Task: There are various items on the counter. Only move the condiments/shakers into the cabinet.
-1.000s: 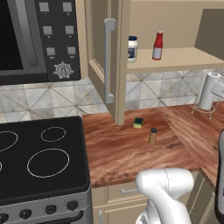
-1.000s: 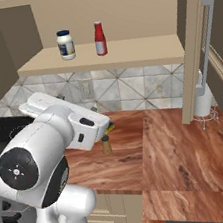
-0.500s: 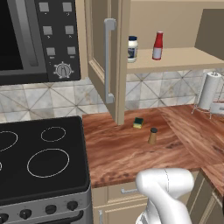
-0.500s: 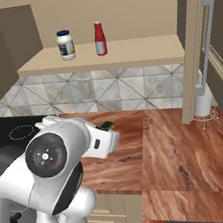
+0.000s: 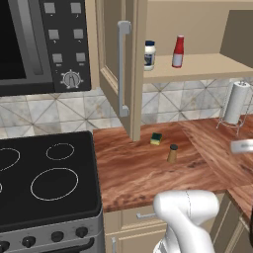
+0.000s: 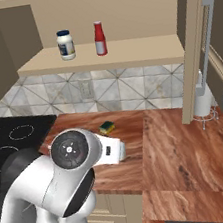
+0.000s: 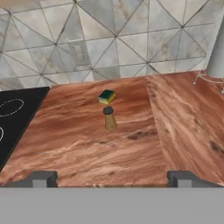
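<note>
Tan-brown shaker (image 7: 109,119) with a dark top stands upright on the wood-grain counter (image 7: 87,144) just beside the sponge (image 7: 106,96), ahead of the wide-apart, empty gripper (image 7: 110,178), while the left base view adds the jar (image 5: 149,55) and red bottle (image 5: 178,51) on the cabinet shelf (image 5: 207,66).

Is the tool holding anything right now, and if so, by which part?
Nothing is held. The tool is open and empty, well short of the small tan-brown shaker with dark top standing on the reddish-brown wood-grain counter.
</note>
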